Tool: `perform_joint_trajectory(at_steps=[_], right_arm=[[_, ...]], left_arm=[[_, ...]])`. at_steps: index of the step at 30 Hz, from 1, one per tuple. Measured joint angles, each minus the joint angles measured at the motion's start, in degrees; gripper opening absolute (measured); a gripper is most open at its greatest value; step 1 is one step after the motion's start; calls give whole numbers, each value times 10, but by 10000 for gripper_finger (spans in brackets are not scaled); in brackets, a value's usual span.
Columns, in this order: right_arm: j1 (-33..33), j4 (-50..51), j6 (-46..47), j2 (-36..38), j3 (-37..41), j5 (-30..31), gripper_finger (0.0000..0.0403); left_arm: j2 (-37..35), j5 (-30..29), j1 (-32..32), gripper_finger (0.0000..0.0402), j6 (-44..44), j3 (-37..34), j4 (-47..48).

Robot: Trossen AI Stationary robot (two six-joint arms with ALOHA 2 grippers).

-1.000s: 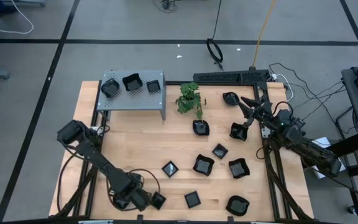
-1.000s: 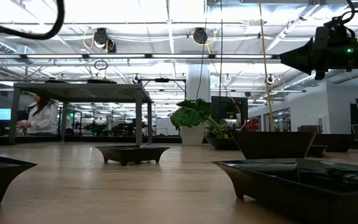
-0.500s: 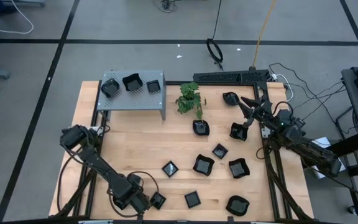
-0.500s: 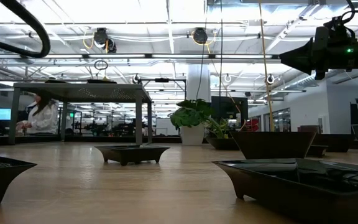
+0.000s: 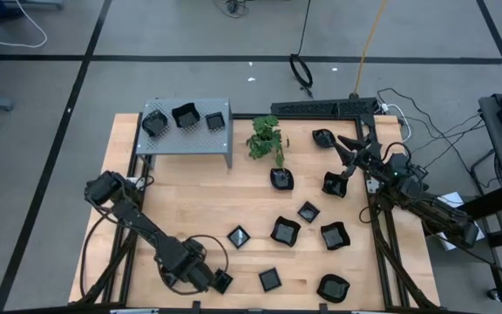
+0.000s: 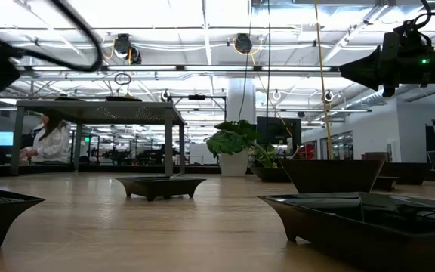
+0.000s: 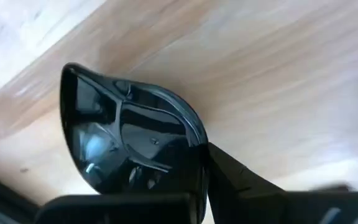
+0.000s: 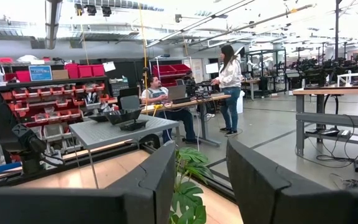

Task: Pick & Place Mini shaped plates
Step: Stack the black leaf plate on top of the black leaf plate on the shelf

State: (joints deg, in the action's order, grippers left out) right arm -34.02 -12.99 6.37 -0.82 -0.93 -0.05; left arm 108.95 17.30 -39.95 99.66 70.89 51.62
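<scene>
Several mini shaped plates, small glossy black dishes, lie scattered on the wooden table, among them one in the middle and one near the front edge. Three more sit on top of the grey perforated shelf. My left gripper is low at the near edge, shut on one plate, which fills the left wrist view. At the far right my right gripper hovers open and holds nothing, above a plate; its fingers stand apart in its wrist view. My left gripper has the plate by its rim on the side toward the table's left. One finger lies against the outside of that rim; the other is hidden by the plate. The fingers come in low from the table's left. Whether the plate is clear of the table, I cannot tell.
A small green potted plant stands beside the shelf at the far middle. Black frame rails and cables run along the table's right edge. Bare wood lies at the centre left. People show in the room beyond the table.
My left arm has shifted a little toward the table's right, bringing its gripper closer to the plate at the near edge. The plate lies where it did. My right arm has kept still.
</scene>
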Motion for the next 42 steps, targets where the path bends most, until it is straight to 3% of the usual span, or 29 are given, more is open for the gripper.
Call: perform_joint_trajectory(at_steps=[5,13,22,25,28,33,42], right_arm=[[0,0,0,0,0,0,130],[0,0,0,0,0,0,130],[0,0,0,0,0,0,130],[0,0,0,0,0,0,130],[0,0,0,0,0,0,130],[0,0,0,0,0,0,130],[0,0,0,0,0,0,130]], left_arm=[[-56,-56,19,6,-11,0,26],[-184,-292,63,7,-76,0,119],[-286,-606,175,10,-332,0,223],[-310,-678,237,9,-408,0,233],[-333,-708,310,4,-474,0,241],[-369,-709,435,12,-553,0,258],[-374,-630,642,14,-646,0,268]])
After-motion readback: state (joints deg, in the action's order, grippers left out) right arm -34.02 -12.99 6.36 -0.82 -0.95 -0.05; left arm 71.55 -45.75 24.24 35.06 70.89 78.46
